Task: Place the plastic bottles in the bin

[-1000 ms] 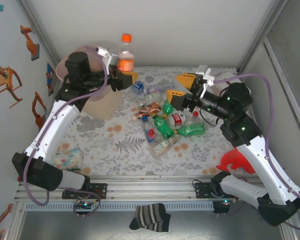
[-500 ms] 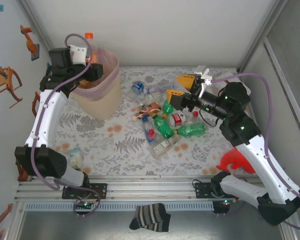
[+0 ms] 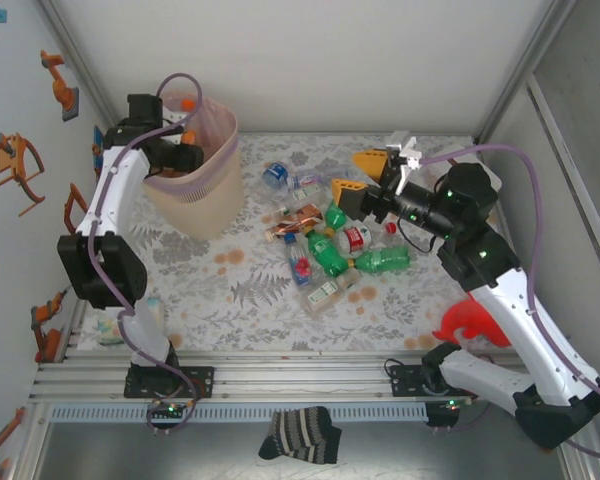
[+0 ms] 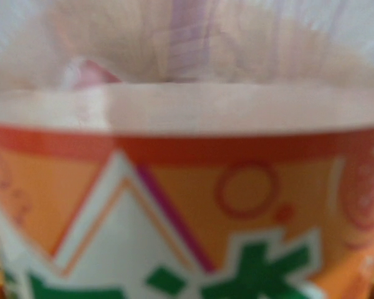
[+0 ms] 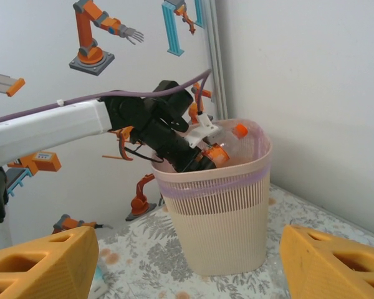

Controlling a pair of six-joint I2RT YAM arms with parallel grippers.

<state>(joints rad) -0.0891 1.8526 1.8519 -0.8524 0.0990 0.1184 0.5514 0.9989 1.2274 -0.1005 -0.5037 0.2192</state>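
One bottle (image 5: 228, 141) (orange-capped) leans inside the bin (image 5: 218, 230).

Striped sock (image 3: 300, 435), red object (image 3: 470, 322)

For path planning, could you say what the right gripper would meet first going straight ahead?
Most likely the bin's ribbed wall, centred ahead of the open right gripper; the gap before it looks free, though depth is unclear.

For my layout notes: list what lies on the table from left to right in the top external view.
tall pale pink translucent plastic bin → blue-marked clear plastic bottle → green crushed plastic bottle lying on its side → red plastic object by the right arm's base
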